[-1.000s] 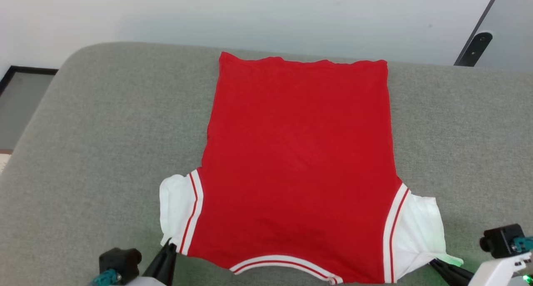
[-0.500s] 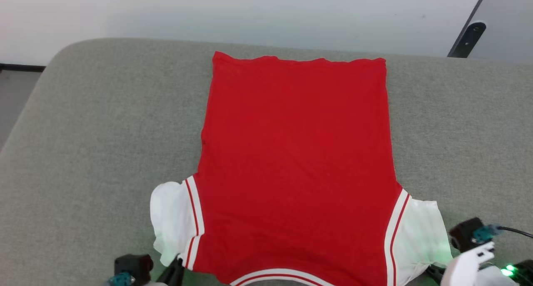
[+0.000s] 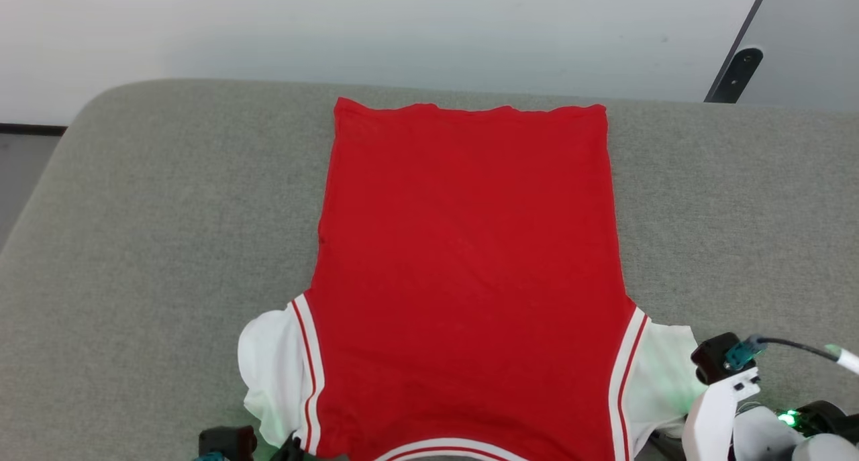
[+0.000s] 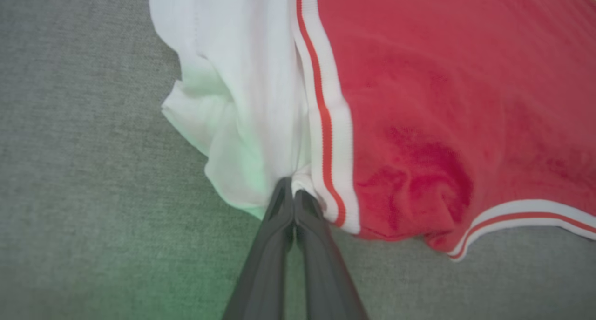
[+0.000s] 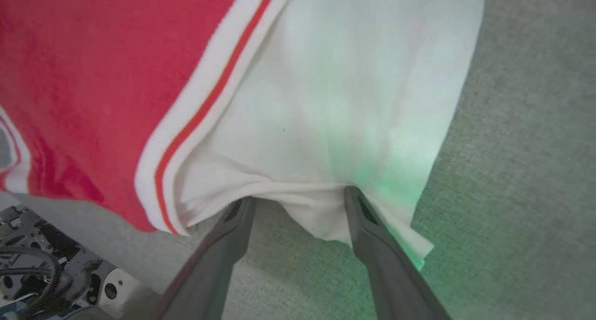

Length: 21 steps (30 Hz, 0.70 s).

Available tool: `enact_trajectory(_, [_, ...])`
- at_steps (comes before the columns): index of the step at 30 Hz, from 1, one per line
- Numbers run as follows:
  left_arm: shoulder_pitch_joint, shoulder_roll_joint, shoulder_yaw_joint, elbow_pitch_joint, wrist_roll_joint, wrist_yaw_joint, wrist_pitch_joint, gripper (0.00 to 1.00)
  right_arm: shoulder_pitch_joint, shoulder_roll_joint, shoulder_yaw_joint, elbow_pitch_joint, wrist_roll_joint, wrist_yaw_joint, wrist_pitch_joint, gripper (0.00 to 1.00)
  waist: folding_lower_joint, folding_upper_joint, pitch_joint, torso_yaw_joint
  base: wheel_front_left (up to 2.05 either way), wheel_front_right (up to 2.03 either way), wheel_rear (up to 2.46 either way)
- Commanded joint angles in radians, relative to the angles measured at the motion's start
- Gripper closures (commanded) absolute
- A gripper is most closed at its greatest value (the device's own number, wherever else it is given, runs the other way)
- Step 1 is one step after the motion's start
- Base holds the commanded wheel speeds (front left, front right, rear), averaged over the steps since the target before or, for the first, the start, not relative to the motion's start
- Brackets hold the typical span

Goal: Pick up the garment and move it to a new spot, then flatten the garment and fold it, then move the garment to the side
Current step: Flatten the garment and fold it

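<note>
left gripper (image 4: 292, 192): jaws pinched tight together on the corner of the white left sleeve (image 4: 233, 78), right beside the striped trim (image 4: 326, 124). right gripper (image 5: 300, 201) is the opposite: jaws wide apart, gripping nothing, with the loose edge of the right sleeve (image 5: 349, 101) sagging into the gap and one flap lying behind the outer finger.

moving outward, the garment (image 3: 470, 260) is spread plain red side up in the middle of the grey padded surface (image 3: 168, 213), collar end toward the robot and hem at the far side. the body looks pretty flat. the left sleeve is bunched up around the pinch, and there's a rumple in the red just past the trim.

what worries me from here:
- only one side is held. if the left arm tugs now, i'd expect the whole shirt to pivot and skew, since nothing anchors the right.
- that flap behind the right finger could snag when the arm backs off and drag the sleeve along.
- the collar end sits close to the near edge, with the robot's base (image 5: 56, 273) showing just below it, so any more pull this way might slide it off.
</note>
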Motion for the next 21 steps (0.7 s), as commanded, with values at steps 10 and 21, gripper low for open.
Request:
enact_trajectory(10, [0.0, 0.006, 0.004, 0.073, 0.008, -0.043, -0.014, 1.0, 0.043, -0.054, -0.129, -0.244, 0.093, -0.003, 0.053, 0.0, 0.0, 0.0, -0.013, -0.013, 0.0, 0.0, 0.0])
enact_trajectory(21, [-0.056, 0.045, -0.007, 0.044, 0.019, -0.052, 0.049, 1.0, -0.009, -0.01, -0.27, -0.452, 0.094, -0.003, -0.024, 0.0, 0.0, 0.0, 0.035, 0.009, 0.0, 0.0, 0.0])
